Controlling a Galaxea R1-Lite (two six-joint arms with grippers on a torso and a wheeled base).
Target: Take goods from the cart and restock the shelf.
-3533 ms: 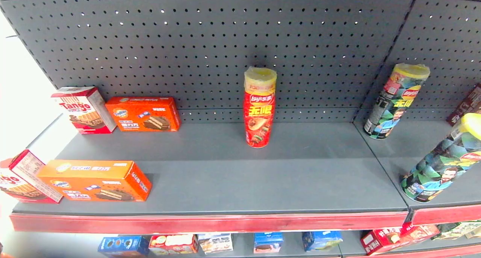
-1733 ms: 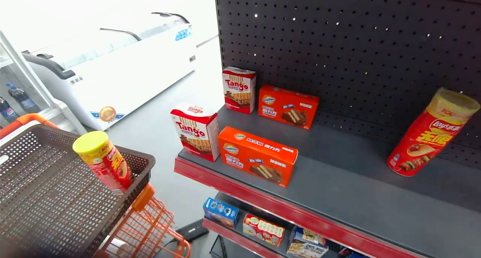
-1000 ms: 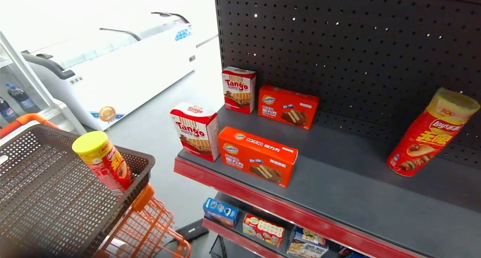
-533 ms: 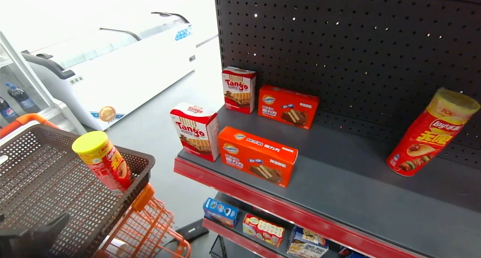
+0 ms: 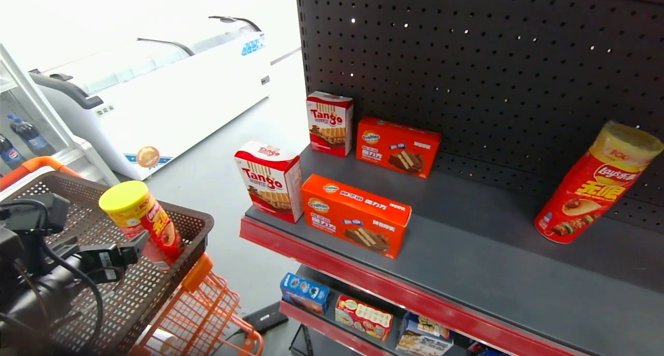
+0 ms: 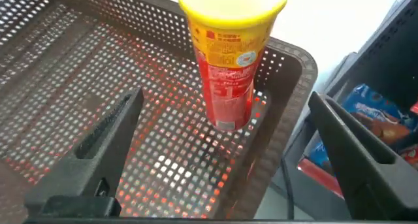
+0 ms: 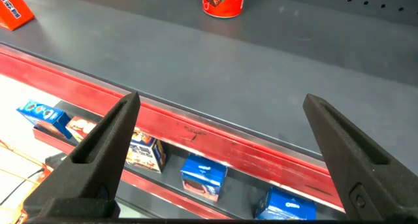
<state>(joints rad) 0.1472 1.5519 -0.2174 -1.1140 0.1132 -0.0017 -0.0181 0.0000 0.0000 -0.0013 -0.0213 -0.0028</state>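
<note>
A red chip can with a yellow lid (image 5: 140, 218) stands upright in the far right corner of the cart's brown perforated basket (image 5: 199, 223). My left gripper (image 5: 129, 247) hovers over the basket, just short of the can. In the left wrist view the left gripper (image 6: 227, 100) is open, its fingers spread wider than the can (image 6: 228, 61), which stands a little beyond them. A second red can (image 5: 596, 185) stands at the back of the grey shelf (image 5: 467, 242). My right gripper (image 7: 222, 101) is open with nothing in it, above the shelf's red front edge (image 7: 215, 136).
Two wafer boxes (image 5: 270, 179) and two orange boxes (image 5: 355, 216) fill the shelf's left end. The lower shelf holds small blue boxes (image 7: 202, 175). The cart's orange frame (image 5: 202, 304) sits below the basket. A white chest freezer (image 5: 155, 101) stands behind.
The head camera turned from the shelf front towards the cart early on. In the last half second my left arm moved into view over the basket, closer to the can.
</note>
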